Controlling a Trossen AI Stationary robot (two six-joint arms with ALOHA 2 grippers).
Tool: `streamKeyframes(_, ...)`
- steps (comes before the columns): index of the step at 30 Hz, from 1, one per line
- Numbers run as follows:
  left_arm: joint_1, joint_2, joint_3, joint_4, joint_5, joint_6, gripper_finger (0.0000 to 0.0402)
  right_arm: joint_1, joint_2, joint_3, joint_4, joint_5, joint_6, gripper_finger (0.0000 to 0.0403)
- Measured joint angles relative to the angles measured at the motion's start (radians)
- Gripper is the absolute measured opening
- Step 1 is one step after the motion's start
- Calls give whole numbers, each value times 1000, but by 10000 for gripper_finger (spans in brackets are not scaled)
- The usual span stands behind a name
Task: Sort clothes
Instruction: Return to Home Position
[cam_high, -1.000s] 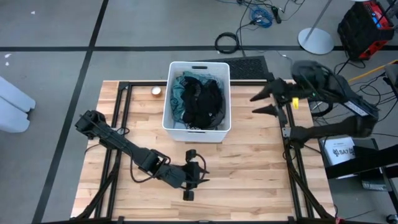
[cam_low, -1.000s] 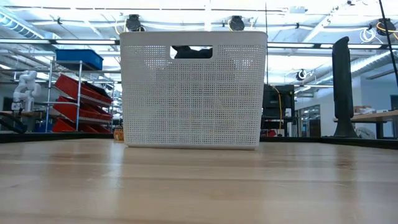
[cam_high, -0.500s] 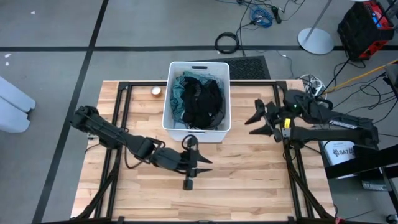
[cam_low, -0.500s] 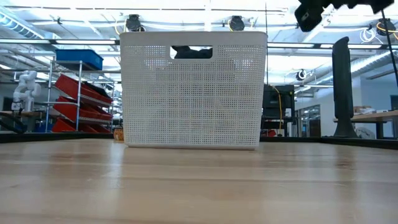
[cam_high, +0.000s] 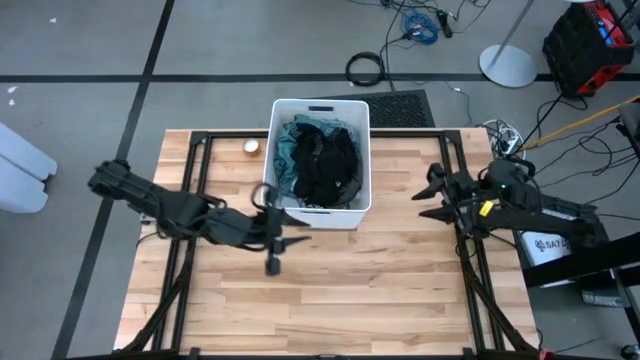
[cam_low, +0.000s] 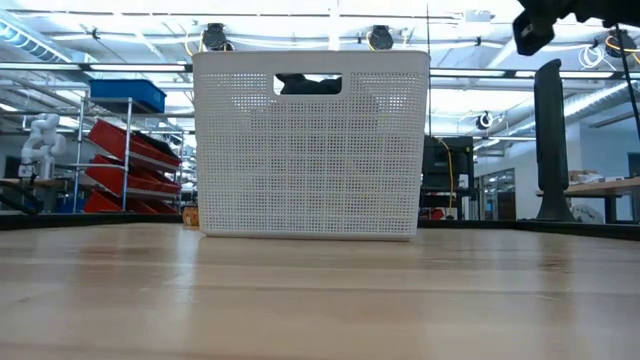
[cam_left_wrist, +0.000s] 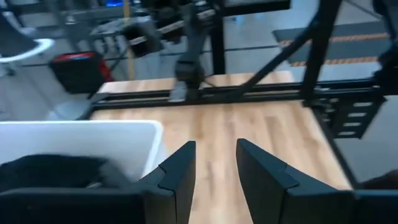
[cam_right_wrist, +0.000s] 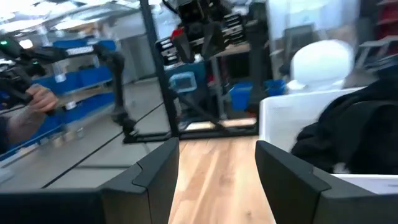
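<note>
The clothes lie heaped in a white perforated bin (cam_high: 356, 205) at the table's far middle. A teal piece (cam_high: 289, 150) and black pieces (cam_high: 332, 160) show on top; the other pieces are hidden. Black cloth also shows through the bin's handle slot (cam_low: 308, 86). My left gripper (cam_high: 292, 226) is open and empty, just near the bin's near left corner; its wrist view shows the bin wall (cam_left_wrist: 93, 140) and black cloth (cam_left_wrist: 56, 171). My right gripper (cam_high: 424, 194) is open and empty, to the right of the bin, with black cloth (cam_right_wrist: 348, 130) in its wrist view.
A small round object (cam_high: 251, 147) lies on the table left of the bin's far end. Bare wood (cam_high: 380, 280) spreads near and right of the bin. A black mat (cam_high: 400, 105) lies beyond the far edge. A person's hand (cam_right_wrist: 31, 96) shows in the room beyond.
My left gripper has gone toward the table's far edge and left, up to the bin's near left corner. My right gripper has gone toward the near edge, then a little toward the right edge, away from the bin. The clothes have stayed still.
</note>
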Motion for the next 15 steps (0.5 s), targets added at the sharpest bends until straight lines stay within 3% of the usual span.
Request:
streamKeyframes(7, 0, -132, -22, -162, -80, -5, 125, 0, -147, -75, -25, 50, 7, 199)
streamKeyframes(15, -3, -426, -287, -122, -128, -146, 125, 0, -254, -200, -33, 72, 55, 199)
